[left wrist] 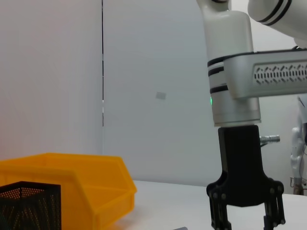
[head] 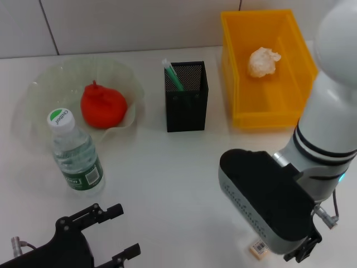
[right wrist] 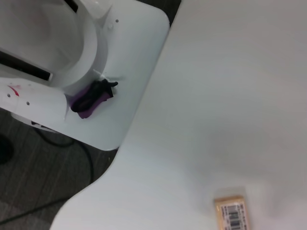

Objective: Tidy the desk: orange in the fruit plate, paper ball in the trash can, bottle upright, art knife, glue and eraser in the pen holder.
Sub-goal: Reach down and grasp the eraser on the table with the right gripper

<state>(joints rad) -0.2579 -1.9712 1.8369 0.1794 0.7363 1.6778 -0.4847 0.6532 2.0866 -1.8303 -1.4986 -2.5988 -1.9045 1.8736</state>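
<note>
The orange (head: 103, 105) lies in the pale green fruit plate (head: 42, 89) at the back left. In front of the plate the bottle (head: 76, 157) stands upright. The black mesh pen holder (head: 186, 96) holds a green stick (head: 172, 75); I cannot tell if it is the art knife or the glue. The paper ball (head: 264, 61) rests in the yellow trash can (head: 240, 72). A small eraser (head: 257, 247) with a barcode (right wrist: 234, 213) lies near the front edge. My right gripper (head: 301, 252) (left wrist: 245, 223) hangs open just beside it. My left gripper (head: 120, 231) is open, raised at the front left.
The table's front edge (right wrist: 139, 120) runs close to the eraser, with the robot's base (right wrist: 72, 57) below it. The left wrist view shows the trash can (left wrist: 86, 187) and pen holder (left wrist: 29, 206) from the side.
</note>
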